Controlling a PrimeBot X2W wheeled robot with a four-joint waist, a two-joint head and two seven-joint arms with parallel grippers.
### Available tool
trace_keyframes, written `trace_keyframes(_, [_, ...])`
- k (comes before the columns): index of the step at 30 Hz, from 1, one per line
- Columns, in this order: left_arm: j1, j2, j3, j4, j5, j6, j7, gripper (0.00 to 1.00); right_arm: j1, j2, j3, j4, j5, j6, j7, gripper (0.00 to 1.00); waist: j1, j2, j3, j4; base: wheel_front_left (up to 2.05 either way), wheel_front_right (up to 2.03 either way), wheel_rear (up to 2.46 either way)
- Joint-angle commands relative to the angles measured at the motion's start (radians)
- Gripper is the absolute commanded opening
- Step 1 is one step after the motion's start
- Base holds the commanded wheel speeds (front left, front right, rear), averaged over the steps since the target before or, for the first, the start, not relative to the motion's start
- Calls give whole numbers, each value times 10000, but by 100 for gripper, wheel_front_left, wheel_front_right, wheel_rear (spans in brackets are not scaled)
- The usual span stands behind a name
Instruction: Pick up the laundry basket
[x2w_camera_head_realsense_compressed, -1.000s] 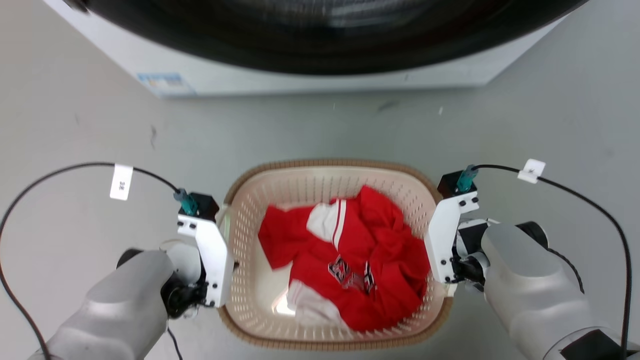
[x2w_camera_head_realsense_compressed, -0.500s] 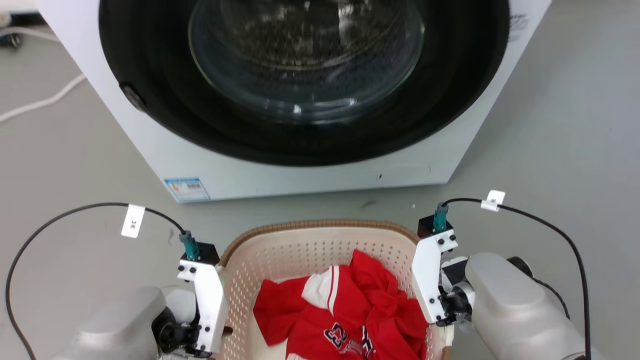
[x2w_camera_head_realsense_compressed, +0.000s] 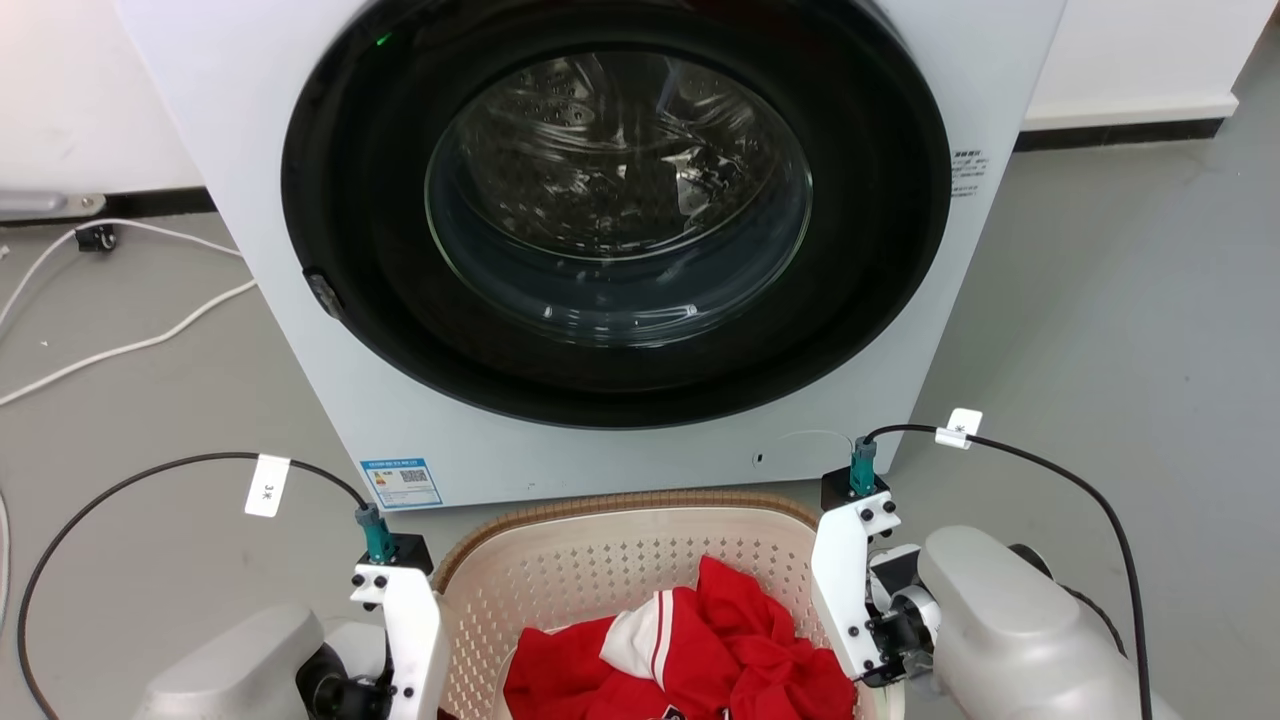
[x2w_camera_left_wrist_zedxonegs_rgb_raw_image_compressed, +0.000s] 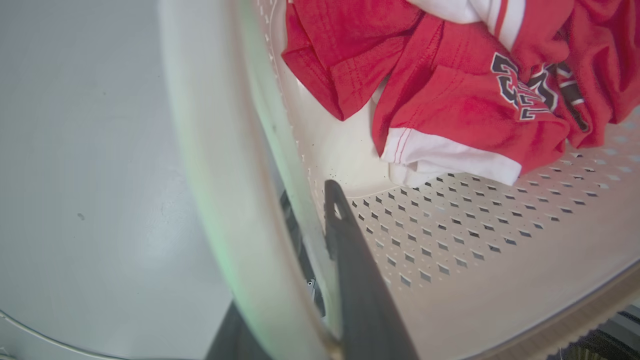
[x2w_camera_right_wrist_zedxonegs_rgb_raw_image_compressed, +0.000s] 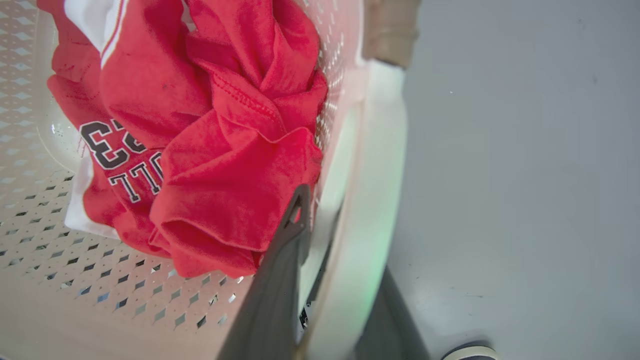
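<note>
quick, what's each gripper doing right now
left gripper: closed on the laundry basket, gripping its side with one finger inside and one outside
right gripper: closed on the laundry basket's other side in the same way

Left gripper (x2w_camera_left_wrist_zedxonegs_rgb_raw_image_compressed: 306, 212) and right gripper (x2w_camera_right_wrist_zedxonegs_rgb_raw_image_compressed: 320, 212) each clamp the laundry basket (x2w_camera_head_realsense_compressed: 600, 565), one finger inside, one outside; forearms near left and right.

A red shirt (x2w_camera_head_realsense_compressed: 700, 650) lies between the left pincer (x2w_camera_left_wrist_zedxonegs_rgb_raw_image_compressed: 295, 235) and right pincer (x2w_camera_right_wrist_zedxonegs_rgb_raw_image_compressed: 330, 225); a washing machine (x2w_camera_head_realsense_compressed: 620, 200) stands beyond.
</note>
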Motion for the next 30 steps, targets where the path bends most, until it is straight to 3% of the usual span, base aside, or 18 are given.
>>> trace_keyframes(1, [185, 131, -74, 76, 15, -45, 141, 0, 91, -234, 70, -75, 18, -3, 0, 0, 3, 0, -106, 17, 0, 0, 0])
trace_keyframes(30, [278, 191, -147, 77, -106, -44, 291, 0, -60, -222, 500, 86, 654, -2, -74, 0, 3, 0, -434, -8, 0, 0, 0])
